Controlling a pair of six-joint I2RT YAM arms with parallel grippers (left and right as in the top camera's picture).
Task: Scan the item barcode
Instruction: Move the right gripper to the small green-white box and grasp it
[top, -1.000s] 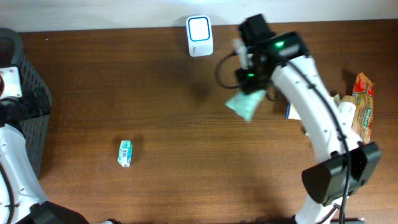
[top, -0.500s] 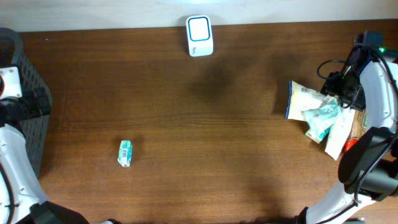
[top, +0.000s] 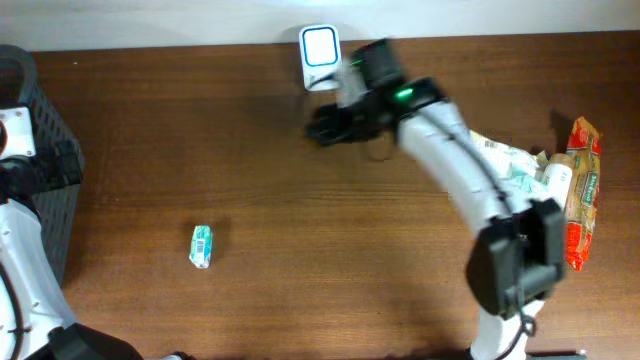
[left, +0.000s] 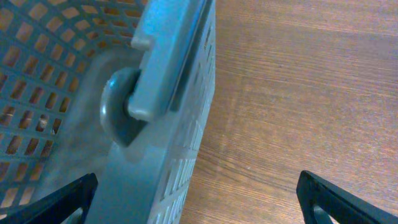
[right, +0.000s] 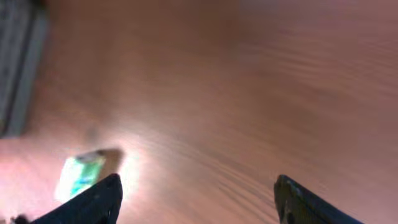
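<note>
A small green-and-white packet (top: 201, 245) lies on the wooden table at the left of centre; the right wrist view shows it blurred at the lower left (right: 79, 177). The white barcode scanner (top: 320, 58) stands at the table's far edge. My right gripper (top: 322, 130) hovers just below and in front of the scanner, well apart from the packet, and is open with nothing between its fingers (right: 196, 199). My left gripper (left: 196, 199) is wide open and empty over the rim of the grey basket (left: 168, 124).
The grey mesh basket (top: 40, 110) stands at the table's left edge. A heap of packets (top: 520, 170) and an orange snack bag (top: 582, 190) lies at the right edge, beside the right arm's base.
The right gripper carried a teal packet from near the scanner to the heap at the right, let it go, and swung back to the scanner, open and empty. The left arm stayed still.
</note>
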